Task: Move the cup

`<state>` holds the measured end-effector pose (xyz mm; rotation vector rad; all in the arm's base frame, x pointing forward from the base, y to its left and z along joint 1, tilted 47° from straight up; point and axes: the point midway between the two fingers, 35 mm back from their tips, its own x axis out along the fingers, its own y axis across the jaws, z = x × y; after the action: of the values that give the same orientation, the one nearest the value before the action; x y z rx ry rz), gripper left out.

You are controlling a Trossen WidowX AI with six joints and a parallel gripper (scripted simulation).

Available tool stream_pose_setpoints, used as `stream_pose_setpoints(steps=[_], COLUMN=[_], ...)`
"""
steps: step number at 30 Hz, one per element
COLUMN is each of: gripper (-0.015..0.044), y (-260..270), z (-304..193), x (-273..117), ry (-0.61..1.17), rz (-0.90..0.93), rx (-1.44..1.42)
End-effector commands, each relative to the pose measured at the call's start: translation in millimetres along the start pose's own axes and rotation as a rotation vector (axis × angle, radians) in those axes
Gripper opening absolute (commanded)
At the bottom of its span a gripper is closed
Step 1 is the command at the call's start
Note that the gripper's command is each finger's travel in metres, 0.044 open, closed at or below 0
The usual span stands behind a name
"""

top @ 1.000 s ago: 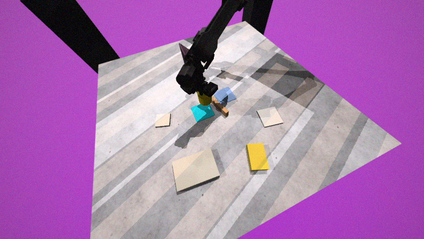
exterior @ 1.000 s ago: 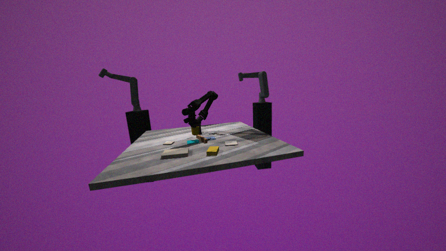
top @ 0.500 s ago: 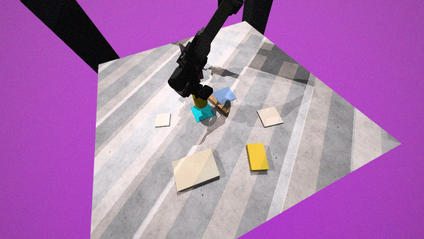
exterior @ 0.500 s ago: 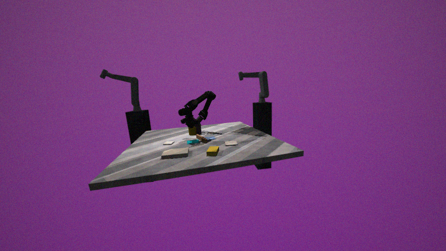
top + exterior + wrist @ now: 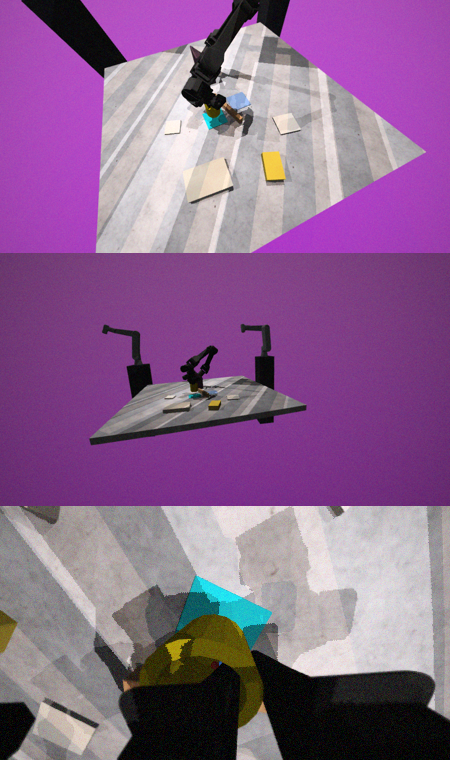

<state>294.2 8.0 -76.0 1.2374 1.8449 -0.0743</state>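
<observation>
The yellow cup [image 5: 213, 112] [image 5: 193, 387] [image 5: 215, 626] is roughly upright and held above the table, its lower end seen against the cyan pad. My gripper [image 5: 244, 656] is shut on the cup's wall, one finger inside the rim. A dark red marble [image 5: 215, 665] and a bit of blue show inside the cup; fingers hide the rest. The cyan pad [image 5: 210, 124] [image 5: 194, 396] [image 5: 227, 599] lies below; in the exterior view a gap shows between cup and pad. The blue pad [image 5: 239, 99] [image 5: 213, 392] lies behind the wooden bar [image 5: 233, 113] [image 5: 203, 392].
The bar lies close beside the cyan pad, between the pads. A large cream slab [image 5: 207, 179] [image 5: 176, 407] and a yellow block [image 5: 273, 166] [image 5: 214, 405] lie nearer the front. Small cream tiles lie left [image 5: 172, 127] and right [image 5: 286, 123]. A dark purplish object [image 5: 194, 53] stands behind the arm.
</observation>
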Motion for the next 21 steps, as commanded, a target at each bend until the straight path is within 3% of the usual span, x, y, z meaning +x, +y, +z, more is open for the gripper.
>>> stream_pose_setpoints(steps=[1, 21], gripper=[0.0000, 0.0000], y=[-0.8, -1.7], z=[0.3, 0.4], x=[6.6, 38.0], ry=[0.004, 0.006], rz=[0.003, 0.004], rx=[0.009, 0.009])
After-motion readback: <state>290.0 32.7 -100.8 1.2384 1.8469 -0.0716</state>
